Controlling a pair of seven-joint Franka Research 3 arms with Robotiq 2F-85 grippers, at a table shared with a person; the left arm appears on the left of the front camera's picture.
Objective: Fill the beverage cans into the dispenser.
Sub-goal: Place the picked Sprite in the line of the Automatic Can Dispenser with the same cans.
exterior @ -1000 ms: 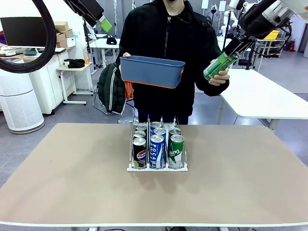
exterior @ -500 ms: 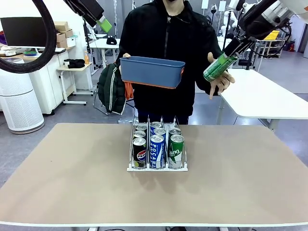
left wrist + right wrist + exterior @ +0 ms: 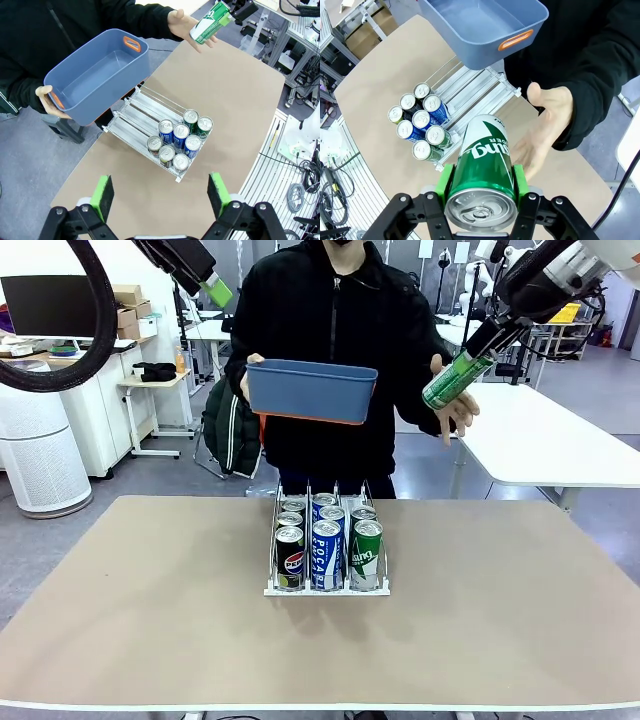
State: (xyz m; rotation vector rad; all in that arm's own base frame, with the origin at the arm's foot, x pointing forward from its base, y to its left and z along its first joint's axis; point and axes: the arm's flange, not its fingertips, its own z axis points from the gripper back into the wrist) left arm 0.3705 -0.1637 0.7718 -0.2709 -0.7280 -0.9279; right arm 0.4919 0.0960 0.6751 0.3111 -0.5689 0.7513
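Right gripper (image 3: 482,187) clamped a green can (image 3: 456,378) at upper right of the front view, the person's open hand (image 3: 450,400) just behind it. Left gripper (image 3: 160,195) hung spread and empty. Dispenser (image 3: 326,589) at table centre held 8 cans. Risk: can tilted; a misaligned descent could catch a lane divider.

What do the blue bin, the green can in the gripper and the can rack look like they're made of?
Blue bin: likely molded plastic, matte, smooth one-piece walls with orange handle inserts.
Green can: looks like thin metal, probably aluminium, with a glossy printed body and a bare silver pull-tab top.
Can rack: white base that seems plastic, with thin shiny dividers, wire or clear plastic; hard to tell which.
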